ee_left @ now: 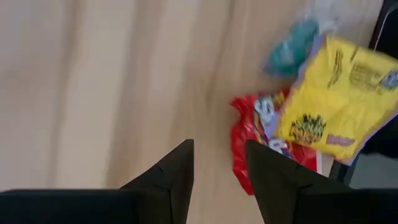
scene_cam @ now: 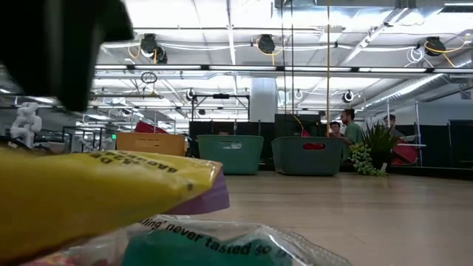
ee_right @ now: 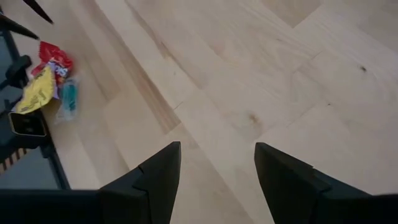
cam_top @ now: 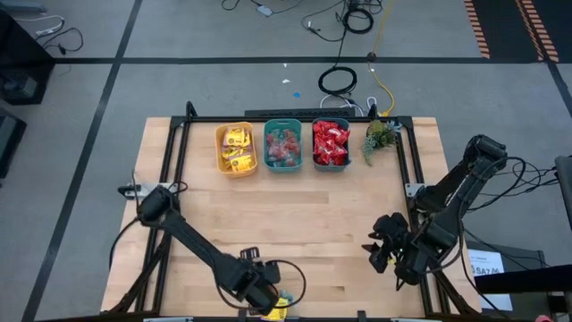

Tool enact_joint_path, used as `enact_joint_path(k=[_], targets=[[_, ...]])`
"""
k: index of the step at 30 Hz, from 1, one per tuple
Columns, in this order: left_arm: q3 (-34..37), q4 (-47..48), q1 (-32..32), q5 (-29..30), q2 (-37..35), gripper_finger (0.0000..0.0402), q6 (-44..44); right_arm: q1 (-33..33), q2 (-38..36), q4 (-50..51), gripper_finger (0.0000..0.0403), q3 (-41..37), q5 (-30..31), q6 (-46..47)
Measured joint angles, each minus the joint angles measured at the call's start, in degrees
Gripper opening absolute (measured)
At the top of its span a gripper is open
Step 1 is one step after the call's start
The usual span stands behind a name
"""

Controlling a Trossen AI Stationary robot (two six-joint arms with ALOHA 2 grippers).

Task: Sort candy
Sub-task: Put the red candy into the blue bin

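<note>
L pincer open, empty, beside red packet under yellow packet; R pincer open over bare surface.

The yellow packet carries dark print and a lilac edge. It overlaps a glossy red packet with white and blue lettering, just beside the black left fingers. A clear teal-wrapped piece lies beyond them. The bench is pale blond wood with darker streaks. The right fingers are black too.
</note>
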State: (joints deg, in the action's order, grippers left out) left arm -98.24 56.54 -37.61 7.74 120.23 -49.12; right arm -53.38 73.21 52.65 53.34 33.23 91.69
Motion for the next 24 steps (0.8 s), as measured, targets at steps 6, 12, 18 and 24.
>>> enact_joint_path(k=[6,12,18,24], targets=[[0.0,-3.8,-0.8,-5.5,3.8,0.0153,-2.9,-0.5,0.0,-0.6,0.0196,0.0,0.0,0.7],[0.0,-7.3,-1.5,-5.8,7.3,0.0153,-2.9,-0.5,0.0,-0.7,0.0196,0.0,0.0,0.7],[-0.5,-5.9,-1.5,-5.9,10.6,0.0149,-1.6,-0.5,0.0,-0.6,0.0196,0.0,0.0,0.7],[-0.3,-1.9,-0.4,-5.8,9.5,0.0067,-1.5,-0.5,0.0,-0.6,0.0196,0.0,0.0,0.6]])
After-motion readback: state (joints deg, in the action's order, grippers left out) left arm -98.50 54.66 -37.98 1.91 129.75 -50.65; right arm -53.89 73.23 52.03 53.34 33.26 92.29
